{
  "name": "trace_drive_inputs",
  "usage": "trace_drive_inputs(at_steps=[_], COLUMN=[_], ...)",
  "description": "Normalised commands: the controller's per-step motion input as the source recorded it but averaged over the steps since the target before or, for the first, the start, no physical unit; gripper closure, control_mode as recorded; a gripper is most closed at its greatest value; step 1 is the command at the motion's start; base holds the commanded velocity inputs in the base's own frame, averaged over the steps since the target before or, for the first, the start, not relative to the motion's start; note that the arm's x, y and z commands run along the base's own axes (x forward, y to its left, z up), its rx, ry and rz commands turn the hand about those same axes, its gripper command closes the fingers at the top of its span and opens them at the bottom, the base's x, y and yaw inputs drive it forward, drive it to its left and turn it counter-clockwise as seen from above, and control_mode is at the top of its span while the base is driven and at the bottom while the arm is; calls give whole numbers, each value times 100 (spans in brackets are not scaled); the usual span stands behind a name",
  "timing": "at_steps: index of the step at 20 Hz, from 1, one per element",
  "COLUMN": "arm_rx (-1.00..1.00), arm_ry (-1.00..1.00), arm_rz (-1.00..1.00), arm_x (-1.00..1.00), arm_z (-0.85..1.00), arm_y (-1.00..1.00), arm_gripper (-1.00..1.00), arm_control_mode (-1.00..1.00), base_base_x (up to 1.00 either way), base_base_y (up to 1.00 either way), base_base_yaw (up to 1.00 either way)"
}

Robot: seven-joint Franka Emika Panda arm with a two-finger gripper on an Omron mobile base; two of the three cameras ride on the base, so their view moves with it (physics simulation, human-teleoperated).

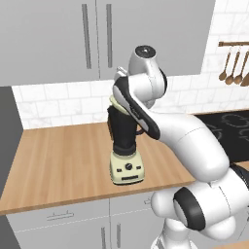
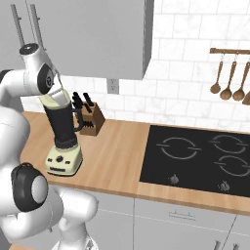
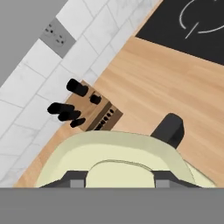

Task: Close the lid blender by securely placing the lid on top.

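Lid (image 3: 116,153) atop blender (image 2: 62,132)

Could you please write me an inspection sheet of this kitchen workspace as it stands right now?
Surface: wooden counter, bare in front of the blender.
Job's things: blender upright on the counter, handle to its right in the right base view; lid at the jar's top under the hand; whether seated, cannot tell.
Clutter: knife block behind the blender by the wall.
Hand: hand at the lid's knob; grip cannot be judged.
Cables: nothing seen.
Surroundings: black cooktop, hanging wooden spoons, wall outlet, grey upper cabinets.
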Motion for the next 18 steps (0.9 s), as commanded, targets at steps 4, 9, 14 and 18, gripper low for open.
trace_drive_inputs(at_steps=[4, 9, 14, 18], arm_rx=[-19, -18, -7, -2], arm_ry=[0, 0, 0, -5], arm_rz=[0, 0, 0, 0], arm_x=[2, 27, 34, 4], arm_z=[-22, -18, -13, -27], arm_y=[12, 12, 0, 0], arm_gripper=[100, 100, 100, 100], arm_control_mode=[-100, -100, -100, -100], base_base_x=[0, 0, 0, 0], base_base_y=[0, 0, 0, 0], base_base_yaw=[0, 0, 0, 0])
